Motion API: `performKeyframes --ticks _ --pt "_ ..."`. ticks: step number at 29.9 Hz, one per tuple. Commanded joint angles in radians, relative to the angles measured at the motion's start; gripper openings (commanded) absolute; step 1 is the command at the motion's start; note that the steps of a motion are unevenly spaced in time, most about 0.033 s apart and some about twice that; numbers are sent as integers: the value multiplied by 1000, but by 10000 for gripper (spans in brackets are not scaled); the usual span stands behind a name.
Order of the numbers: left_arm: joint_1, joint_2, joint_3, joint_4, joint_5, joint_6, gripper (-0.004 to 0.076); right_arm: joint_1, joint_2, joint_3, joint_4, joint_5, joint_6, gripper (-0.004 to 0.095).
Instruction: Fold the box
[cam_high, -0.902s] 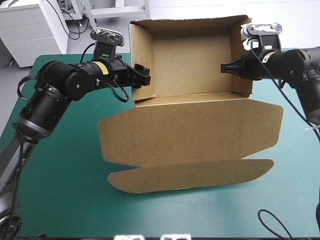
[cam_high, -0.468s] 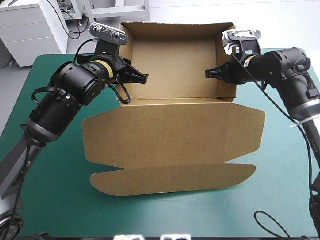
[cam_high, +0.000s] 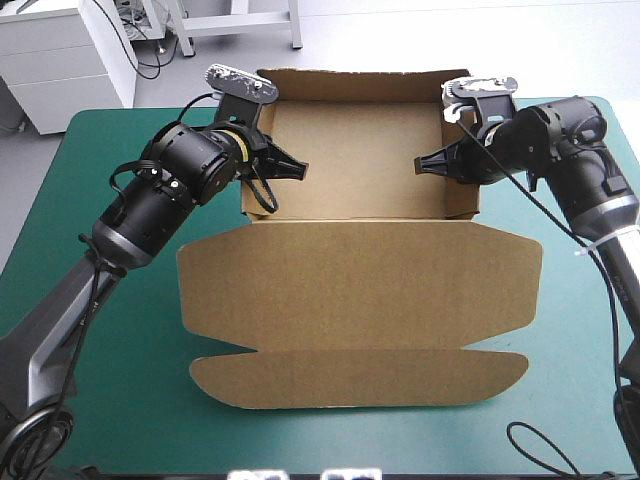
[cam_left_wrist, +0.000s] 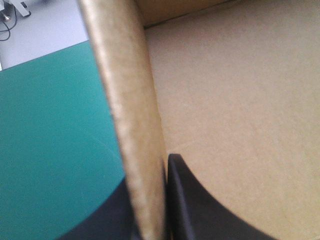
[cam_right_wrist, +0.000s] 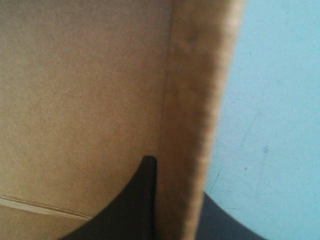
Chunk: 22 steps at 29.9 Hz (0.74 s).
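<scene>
I see L gripper (cam_high: 287, 166) clamped on box (cam_high: 360, 290) L wall, R gripper (cam_high: 432, 162) clamped on R wall; box held above far-mid of teal-green cover (cam_high: 100, 400), tray open, lid flat toward near edge

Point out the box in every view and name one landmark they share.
High view: the box is held above the table, left gripper and right gripper clamping its side walls.
Left wrist view: its left wall stands between the fingers.
Right wrist view: its right wall stands between the fingers.
Shared landmark: the teal-green cover outside each wall.
</scene>
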Motion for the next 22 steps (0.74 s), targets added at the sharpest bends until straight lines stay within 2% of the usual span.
performKeyframes --ticks 1,5,12,18,22 --pt "-12 -19 -29 -15 6 97 -7 4 -17 -37 -22 -35 -61 -12" --pt "-12 19 -29 -12 74 131 -7 4 31 -37 -17 40 -73 -12" --pt "11 85 -29 -33 160 166 -6 4 82 -37 9 79 -79 -13" --pt "114 127 -29 -296 171 267 0 4 107 -37 8 100 -79 -13" --pt "150 150 -29 -309 198 293 0 4 128 -37 19 96 -79 -13"
